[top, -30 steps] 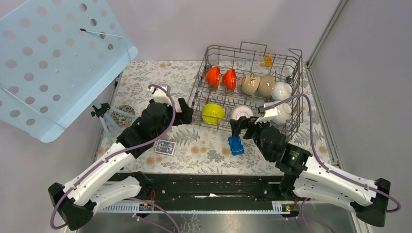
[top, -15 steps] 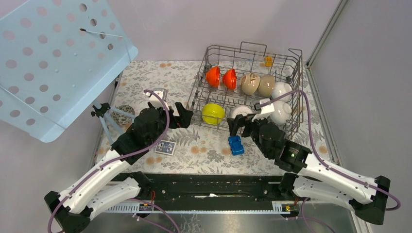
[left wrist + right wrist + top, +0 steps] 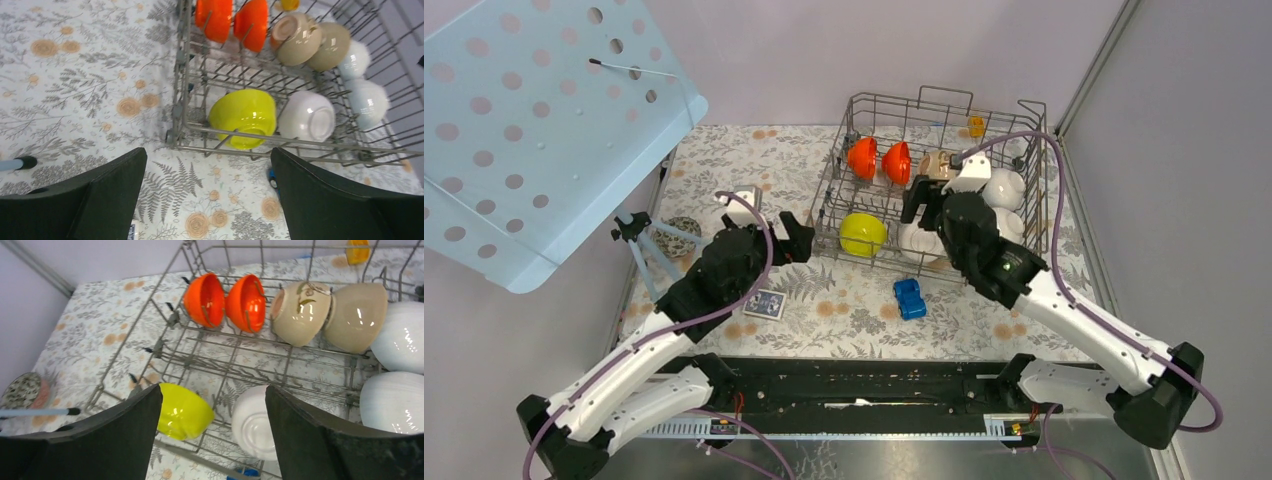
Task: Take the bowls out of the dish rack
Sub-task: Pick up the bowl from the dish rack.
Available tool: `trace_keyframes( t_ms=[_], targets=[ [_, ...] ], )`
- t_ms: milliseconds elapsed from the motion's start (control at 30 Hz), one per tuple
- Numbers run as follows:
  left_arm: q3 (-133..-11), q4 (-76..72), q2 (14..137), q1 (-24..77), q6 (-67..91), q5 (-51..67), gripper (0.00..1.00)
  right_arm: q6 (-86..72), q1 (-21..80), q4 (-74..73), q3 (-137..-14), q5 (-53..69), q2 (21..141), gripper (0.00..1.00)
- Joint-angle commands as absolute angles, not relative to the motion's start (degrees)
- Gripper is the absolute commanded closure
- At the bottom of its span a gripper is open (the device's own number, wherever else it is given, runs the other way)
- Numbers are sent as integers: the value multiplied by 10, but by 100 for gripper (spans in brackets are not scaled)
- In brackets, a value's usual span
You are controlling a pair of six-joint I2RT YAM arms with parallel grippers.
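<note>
The grey wire dish rack [image 3: 1036,170] stands at the back right. It holds two orange-red bowls [image 3: 862,157], beige bowls [image 3: 936,165], a yellow-green bowl [image 3: 862,234] and white bowls [image 3: 1004,187]. My right gripper [image 3: 921,205] is open and empty above the rack's front row. In its wrist view [image 3: 213,390] the yellow-green bowl [image 3: 184,411] and a white bowl [image 3: 252,422] lie between its fingers, below them. My left gripper [image 3: 796,238] is open and empty on the table side of the rack's left front corner. Its view [image 3: 207,170] shows the yellow-green bowl [image 3: 243,116] behind the rack's front rail [image 3: 260,140].
A blue toy car [image 3: 909,298] lies on the floral cloth in front of the rack. A small card [image 3: 765,303] lies under my left arm. A speckled round object [image 3: 682,232] and a small tripod [image 3: 639,245] are at the left. A pale blue perforated panel [image 3: 534,130] hangs over the far left.
My right gripper has risen a little and moved forward over the rack's front row. My left gripper has drawn back slightly to the left.
</note>
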State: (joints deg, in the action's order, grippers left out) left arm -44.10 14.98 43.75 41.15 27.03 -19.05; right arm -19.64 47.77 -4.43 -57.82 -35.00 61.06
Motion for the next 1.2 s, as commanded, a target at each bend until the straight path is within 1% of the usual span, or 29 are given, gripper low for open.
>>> trace_keyframes(
  t_ms=[0, 67, 167, 267, 367, 433, 500, 567, 667, 833, 967, 1167],
  targets=[
    [-465, 166, 484, 411, 276, -248, 1, -247, 409, -40, -600, -251, 650, 21],
    [-474, 184, 502, 411, 279, -261, 1, -256, 387, -37, -610, -228, 675, 25],
    [-476, 185, 514, 410, 276, -255, 1, -266, 368, 25, -605, -212, 703, 32],
    [-474, 164, 533, 410, 266, -238, 1, -281, 353, 55, -626, -183, 751, 32],
    [-547, 205, 589, 408, 260, -220, 1, -286, 347, 72, -663, -174, 804, 32],
    [-599, 220, 624, 408, 259, -216, 3, -289, 345, 127, -653, -187, 823, 30],
    [-620, 200, 648, 405, 254, -212, 5, -299, 340, 182, -638, -198, 842, 29],
    [-614, 173, 668, 391, 256, -199, 9, -307, 331, 197, -656, -184, 873, 29],
    [-604, 157, 701, 355, 271, -176, 13, -305, 323, 172, -705, -154, 924, 29],
    [-569, 128, 712, 298, 289, -140, 13, -309, 294, 184, -747, -75, 984, 31],
    [-549, 104, 728, 290, 291, -132, 13, -321, 273, 198, -773, -34, 1027, 34],
    [-548, 92, 755, 281, 290, -111, 14, -360, 255, 248, -802, 40, 1084, 36]
  ],
)
